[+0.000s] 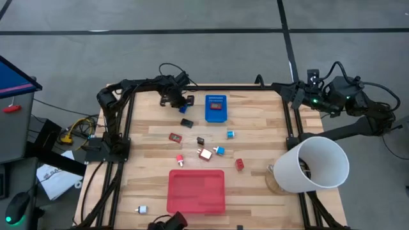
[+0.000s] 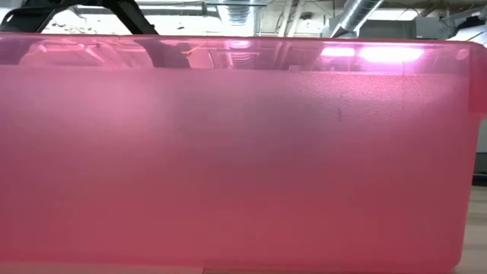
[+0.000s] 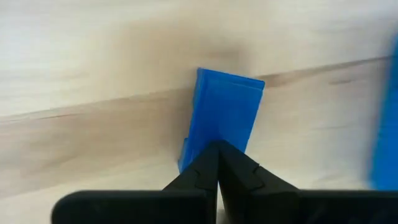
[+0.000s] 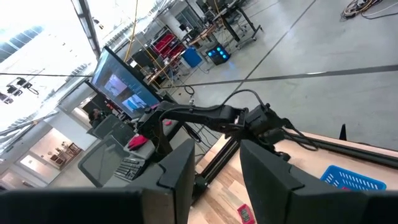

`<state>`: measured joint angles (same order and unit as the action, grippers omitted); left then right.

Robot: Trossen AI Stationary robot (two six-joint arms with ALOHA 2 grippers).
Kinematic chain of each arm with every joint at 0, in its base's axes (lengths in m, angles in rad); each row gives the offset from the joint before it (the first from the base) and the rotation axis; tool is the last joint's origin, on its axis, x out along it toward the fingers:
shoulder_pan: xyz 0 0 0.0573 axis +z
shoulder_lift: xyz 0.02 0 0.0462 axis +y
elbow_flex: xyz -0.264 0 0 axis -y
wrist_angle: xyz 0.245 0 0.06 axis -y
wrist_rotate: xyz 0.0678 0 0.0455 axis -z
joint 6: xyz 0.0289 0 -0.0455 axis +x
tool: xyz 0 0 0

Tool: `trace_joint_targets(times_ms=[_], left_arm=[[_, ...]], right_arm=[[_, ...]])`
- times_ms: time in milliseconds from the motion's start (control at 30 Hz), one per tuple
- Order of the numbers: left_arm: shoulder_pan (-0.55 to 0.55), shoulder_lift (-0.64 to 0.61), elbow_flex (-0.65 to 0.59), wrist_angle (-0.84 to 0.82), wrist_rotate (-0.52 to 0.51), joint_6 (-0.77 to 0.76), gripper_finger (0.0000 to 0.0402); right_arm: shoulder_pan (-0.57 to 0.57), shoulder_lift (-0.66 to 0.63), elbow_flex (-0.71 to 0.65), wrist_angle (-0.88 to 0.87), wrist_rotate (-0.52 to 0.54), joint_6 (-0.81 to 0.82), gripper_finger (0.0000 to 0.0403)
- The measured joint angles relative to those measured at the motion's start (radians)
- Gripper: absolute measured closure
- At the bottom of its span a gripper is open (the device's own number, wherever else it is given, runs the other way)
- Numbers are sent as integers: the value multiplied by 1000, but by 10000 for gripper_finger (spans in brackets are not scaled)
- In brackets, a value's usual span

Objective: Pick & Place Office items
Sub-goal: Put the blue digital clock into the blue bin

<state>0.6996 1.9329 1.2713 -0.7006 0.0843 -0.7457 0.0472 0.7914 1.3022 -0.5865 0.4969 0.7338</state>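
Dark fingers (image 3: 205,171) of left gripper (image 3: 217,148) pressed together with no gap, tips right at near edge of blue piece (image 3: 224,112) on tabletop (image 3: 93,74); pinching or merely touching, cannot tell. Just right of that, blue bin (image 1: 216,98), one red piece (image 1: 216,107) already inside. Nearer, spread over mid-tabletop and still to be moved: black piece (image 1: 186,122), red piece (image 1: 174,137), small blue pieces (image 1: 230,134), more red and white ones. Red tray (image 1: 196,190) at near edge, no piece visible in it. Silver piece (image 1: 141,209) off at near left. Right gripper (image 4: 214,174) parked beyond far right corner, fingers apart, holding nothing. Early going, by the look of it.
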Motion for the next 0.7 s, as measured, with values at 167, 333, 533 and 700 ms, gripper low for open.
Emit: trace_joint_targets(times_ms=[167,333,533,700], left_arm=[[2,-77,-53,-17,-50,40,401],[-10,-189,-111,-8,-94,79,400],[-15,-258,-138,12,-149,132,352],[-27,-177,-111,2,-130,189,254]], right_arm=[[22,2,0,9,2,-1,280],[25,8,0,20,10,-1,280],[25,27,0,54,11,-10,280],[25,34,0,57,9,-11,280]])
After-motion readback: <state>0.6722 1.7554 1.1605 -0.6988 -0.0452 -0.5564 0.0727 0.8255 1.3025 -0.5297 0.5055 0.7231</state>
